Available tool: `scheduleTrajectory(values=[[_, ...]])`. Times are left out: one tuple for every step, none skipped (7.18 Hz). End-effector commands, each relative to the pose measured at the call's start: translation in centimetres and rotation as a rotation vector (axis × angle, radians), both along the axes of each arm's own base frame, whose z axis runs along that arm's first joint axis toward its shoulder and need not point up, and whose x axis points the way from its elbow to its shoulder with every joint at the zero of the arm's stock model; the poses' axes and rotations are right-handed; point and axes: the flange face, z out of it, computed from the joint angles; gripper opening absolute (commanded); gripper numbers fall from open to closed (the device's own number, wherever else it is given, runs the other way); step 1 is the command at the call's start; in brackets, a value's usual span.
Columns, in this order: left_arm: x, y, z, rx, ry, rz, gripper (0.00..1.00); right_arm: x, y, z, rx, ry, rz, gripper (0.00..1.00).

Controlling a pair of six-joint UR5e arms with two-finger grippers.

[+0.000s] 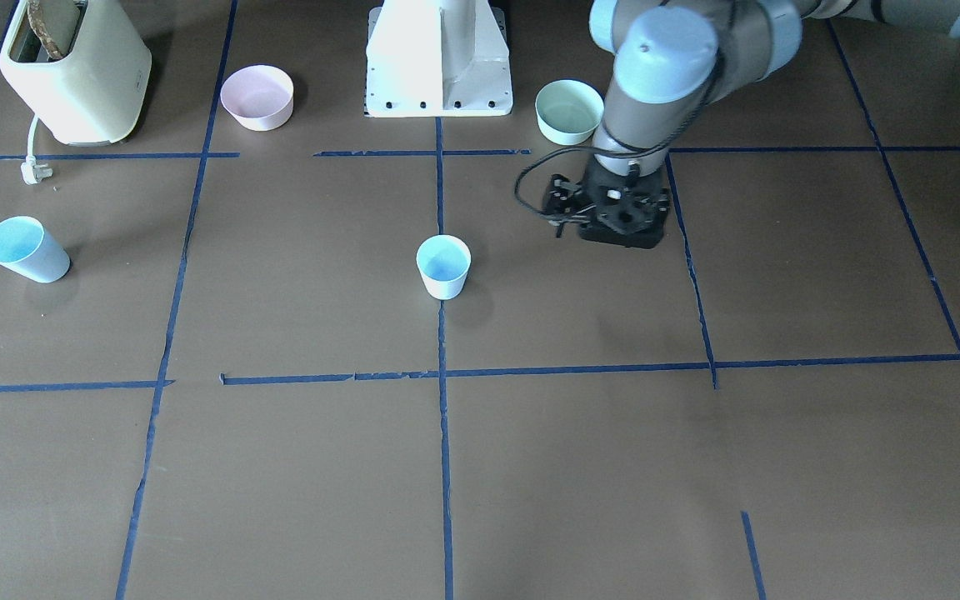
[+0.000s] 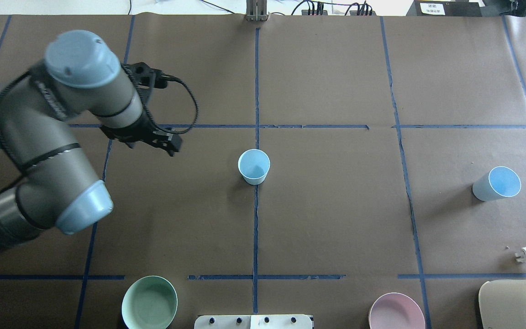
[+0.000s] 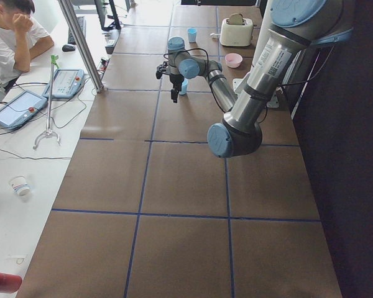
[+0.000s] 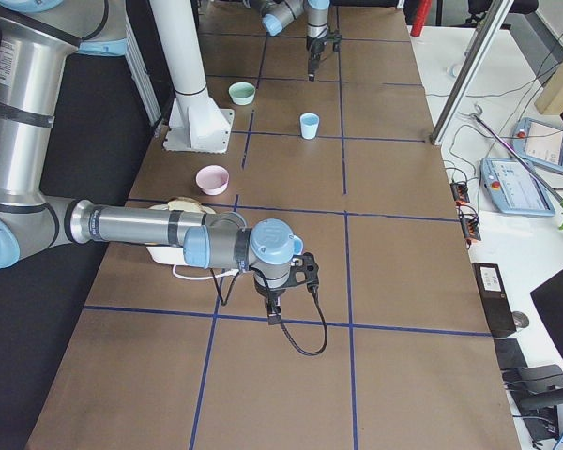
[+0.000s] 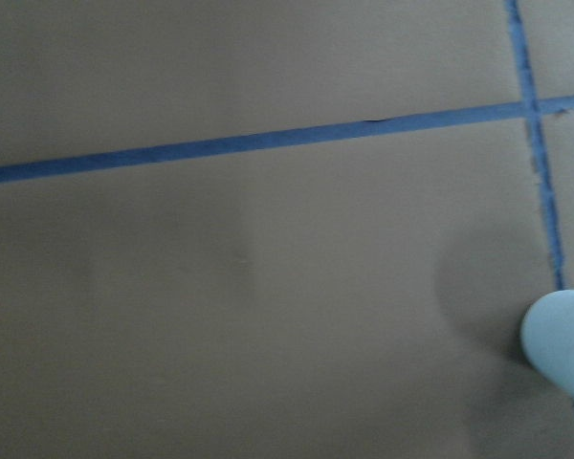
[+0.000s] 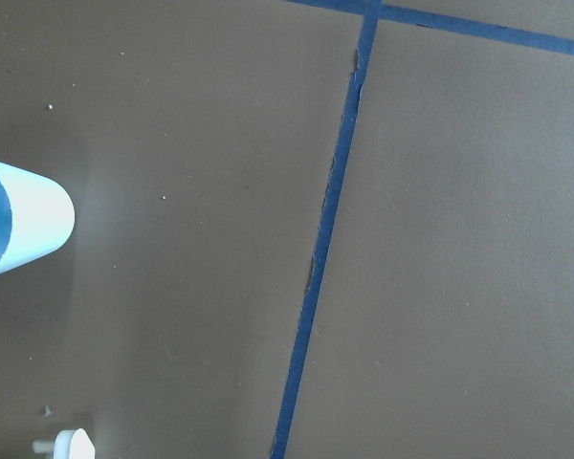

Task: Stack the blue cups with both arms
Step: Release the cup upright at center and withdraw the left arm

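One pale blue cup [image 1: 443, 267] stands upright at the table's middle [image 2: 254, 167]. The second blue cup [image 1: 26, 248] stands far off on the robot's right side [image 2: 496, 183]. My left gripper [image 1: 620, 223] points down over bare table beside the middle cup, a short gap apart [image 2: 160, 139]; its fingers are open. The left wrist view shows only that cup's edge [image 5: 562, 349]. My right gripper [image 4: 274, 314] shows only in the exterior right view, beyond the table's right end; it is open. The right wrist view catches the second cup [image 6: 19, 229].
A mint-green bowl [image 2: 149, 302] and a pink bowl [image 2: 396, 313] sit near the white pedestal [image 1: 438, 58]. A cream toaster [image 1: 76, 71] with a loose plug [image 2: 525, 256] stands at the robot's right. Blue tape lines [image 2: 256, 228] cross the brown table.
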Motion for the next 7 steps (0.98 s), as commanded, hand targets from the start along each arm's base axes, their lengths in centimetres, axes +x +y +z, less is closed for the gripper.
scheduleTrajectory(values=[[-17.4, -2.6, 11.1, 0.115, -0.064, 0.130, 1.00, -0.1, -0.4, -0.4, 0.009, -0.010, -0.003, 1.00], [-25.8, -3.0, 16.4, 0.114, -0.062, 0.146, 1.00, -0.2, -0.6, -0.9, 0.044, -0.024, -0.002, 1.00], [-33.2, -1.3, 22.6, 0.046, -0.066, 0.096, 1.00, -0.3, -0.7, -1.1, 0.067, -0.028, 0.001, 1.00], [-38.7, 1.0, 26.2, 0.014, -0.078, 0.039, 1.00, -0.3, -0.8, -1.4, 0.062, -0.037, 0.012, 1.00], [-42.1, 4.3, 31.7, 0.003, -0.085, 0.088, 1.00, -0.9, -1.1, -2.5, 0.057, -0.056, 0.040, 1.00], [-44.7, 7.2, 36.0, -0.006, -0.068, 0.117, 1.00, -2.8, -1.8, -4.7, 0.049, -0.068, 0.077, 1.00], [-45.3, 8.0, 35.8, -0.007, -0.022, 0.089, 1.00, -7.0, -2.1, -7.0, 0.008, -0.087, 0.100, 1.00]])
